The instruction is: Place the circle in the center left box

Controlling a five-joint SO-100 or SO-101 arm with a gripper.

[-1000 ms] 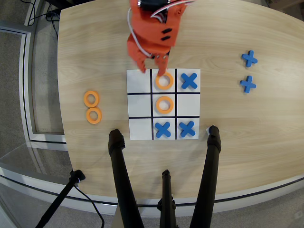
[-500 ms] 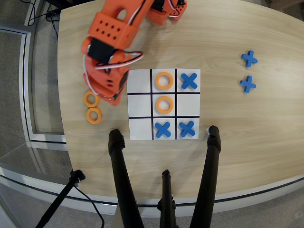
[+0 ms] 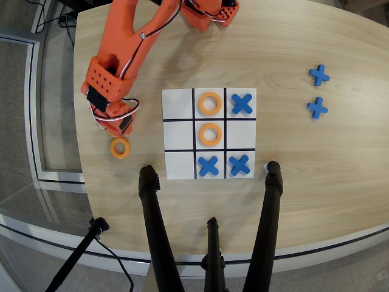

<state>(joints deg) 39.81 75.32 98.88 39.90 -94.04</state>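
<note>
One loose orange circle [image 3: 120, 148] lies on the wooden table left of the board. My orange gripper [image 3: 115, 126] hangs just above it in the overhead view, pointing down. The wrist body hides the fingers, so I cannot see whether they are open or hold anything. The white 3x3 board [image 3: 179, 165] holds orange rings in its top-middle cell [image 3: 209, 103] and centre cell [image 3: 210, 134]. The center left box [image 3: 241, 134], the middle cell of the board's right column in this view, is bare white.
Blue X pieces sit in the top-right cell [image 3: 242, 103], bottom-middle cell [image 3: 208, 165] and bottom-right cell [image 3: 239, 165]. Two spare blue X pieces [image 3: 319, 75] [image 3: 316, 107] lie far right. Black stand legs [image 3: 157, 231] [image 3: 267, 225] cross the table's near edge.
The arm swung from the board's top-middle cell out to the left and down. It now covers the upper of the two loose rings; the lower ring has not moved.
</note>
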